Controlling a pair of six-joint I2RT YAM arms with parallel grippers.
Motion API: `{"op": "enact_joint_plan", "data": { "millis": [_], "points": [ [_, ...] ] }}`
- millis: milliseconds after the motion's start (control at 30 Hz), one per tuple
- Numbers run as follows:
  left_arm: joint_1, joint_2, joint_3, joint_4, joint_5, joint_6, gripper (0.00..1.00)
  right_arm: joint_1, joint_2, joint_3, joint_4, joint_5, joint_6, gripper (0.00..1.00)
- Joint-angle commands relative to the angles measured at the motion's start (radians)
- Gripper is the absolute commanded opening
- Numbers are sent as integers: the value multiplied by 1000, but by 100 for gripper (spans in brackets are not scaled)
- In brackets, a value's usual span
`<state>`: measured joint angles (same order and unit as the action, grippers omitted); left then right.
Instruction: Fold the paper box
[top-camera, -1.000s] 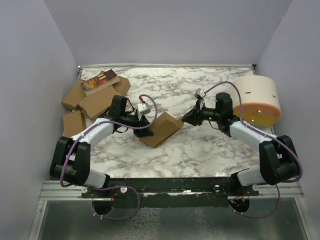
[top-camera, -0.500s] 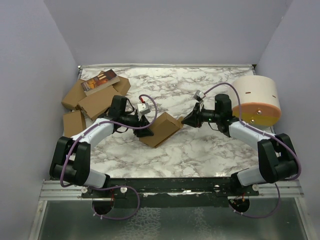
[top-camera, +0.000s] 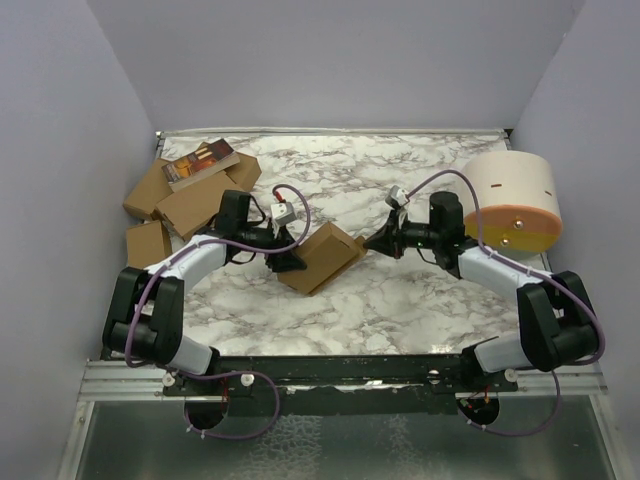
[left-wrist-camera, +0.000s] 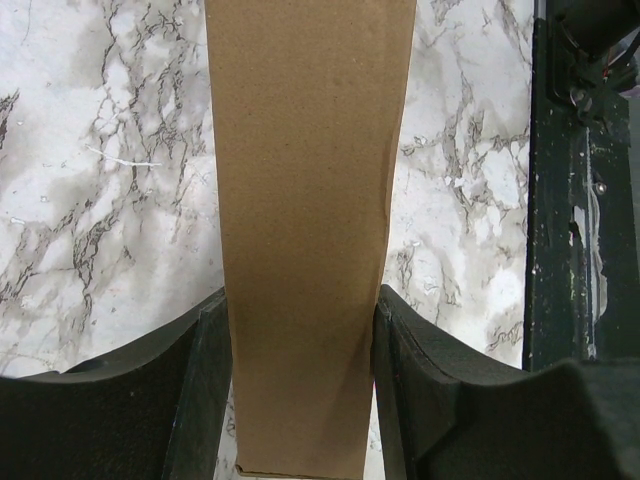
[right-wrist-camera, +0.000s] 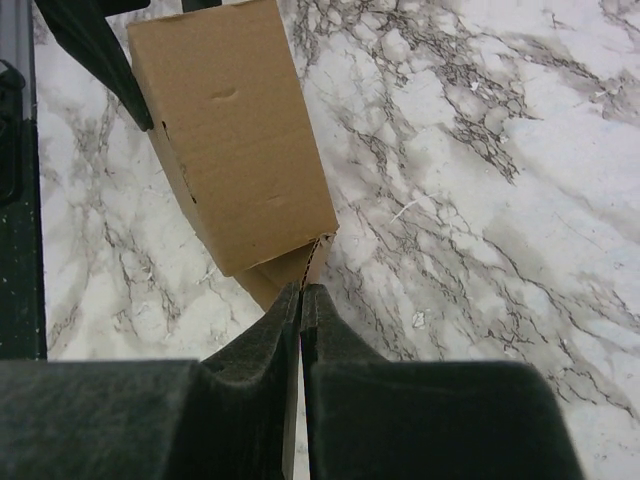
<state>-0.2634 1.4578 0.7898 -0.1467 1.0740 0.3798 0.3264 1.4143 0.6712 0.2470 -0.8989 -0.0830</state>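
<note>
The paper box (top-camera: 322, 258) is a slim brown carton held slantwise above the marble table, in the middle. My left gripper (top-camera: 288, 257) holds its left end; in the left wrist view both pads (left-wrist-camera: 400, 340) press the sides of the carton (left-wrist-camera: 305, 200). My right gripper (top-camera: 371, 242) sits at the carton's right end. In the right wrist view its fingers (right-wrist-camera: 302, 292) are shut, with the thin edge of an end flap (right-wrist-camera: 318, 258) pinched between the tips, below the carton body (right-wrist-camera: 235, 140).
A heap of several similar brown cartons (top-camera: 165, 205) lies at the back left, with a printed booklet (top-camera: 200, 163) on top. A large white cylinder with an orange rim (top-camera: 515, 198) stands at the right. A black rail (left-wrist-camera: 575, 220) runs along the table's near edge.
My right gripper's fingers have closed onto the flap at the carton's right end. The left wrist has shifted slightly, still holding the carton, which stays in place.
</note>
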Motion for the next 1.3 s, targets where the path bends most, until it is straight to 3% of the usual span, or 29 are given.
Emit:
{"op": "enact_joint_plan", "data": {
  "millis": [0, 700, 1267],
  "points": [
    [12, 35, -29, 19, 35, -15, 13, 25, -27, -28, 22, 19, -89, 2],
    [29, 69, -41, 41, 56, -30, 13, 102, -60, -72, -7, 72, -343, 1],
    [39, 75, -46, 49, 64, -32, 13, 101, -14, -38, -84, 142, -425, 1]
  ]
}}
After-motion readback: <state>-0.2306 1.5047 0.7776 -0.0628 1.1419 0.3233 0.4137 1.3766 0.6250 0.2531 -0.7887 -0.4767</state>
